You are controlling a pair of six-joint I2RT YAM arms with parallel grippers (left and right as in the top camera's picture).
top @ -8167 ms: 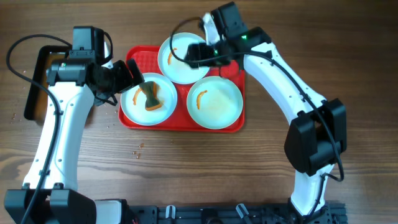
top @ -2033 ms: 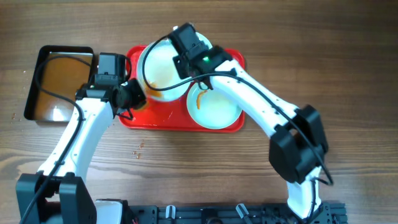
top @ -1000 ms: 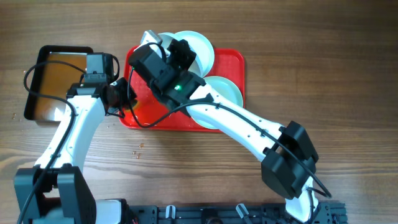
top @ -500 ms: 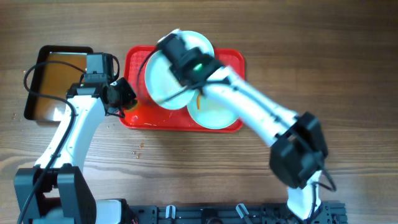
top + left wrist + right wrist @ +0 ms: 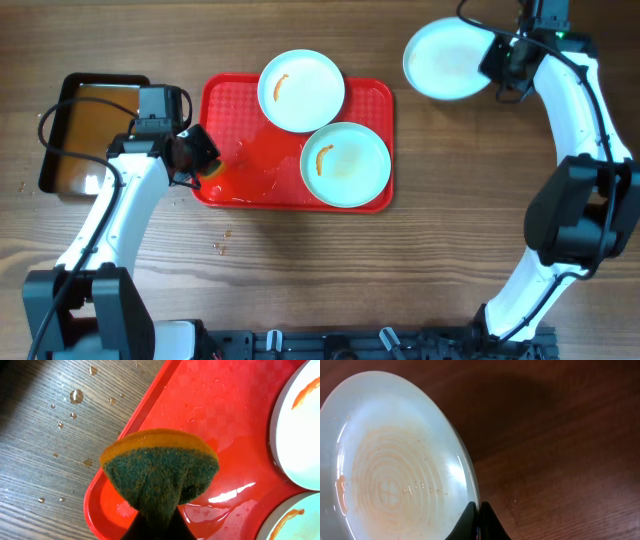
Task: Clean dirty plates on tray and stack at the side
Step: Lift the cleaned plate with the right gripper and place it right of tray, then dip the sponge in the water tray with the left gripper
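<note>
- We find the right pincer (image 5: pixel 495 68) clamped on the rim of one round white shallow plate (image 5: pixel 445 58), held over the wooden bench (image 5: pixel 450 230), right of the red rectangular plastic tray (image 5: pixel 228 110).
- The left pincer (image 5: pixel 205 160) grips a green-and-yellow sponge (image 5: pixel 160 470) over the tray's left edge.
- We judge the next move: set this plate down aside; two smeared plates (image 5: pixel 302 78) (image 5: pixel 345 163) await on the tray.

Your left gripper (image 5: pixel 155 530) shows only as dark tips at the bottom edge, half buried by the sponge (image 5: pixel 160 472). Two plates (image 5: pixel 300 435) are cropped at right. Your right wrist view crops its plate (image 5: pixel 395 460) left and below.
</note>
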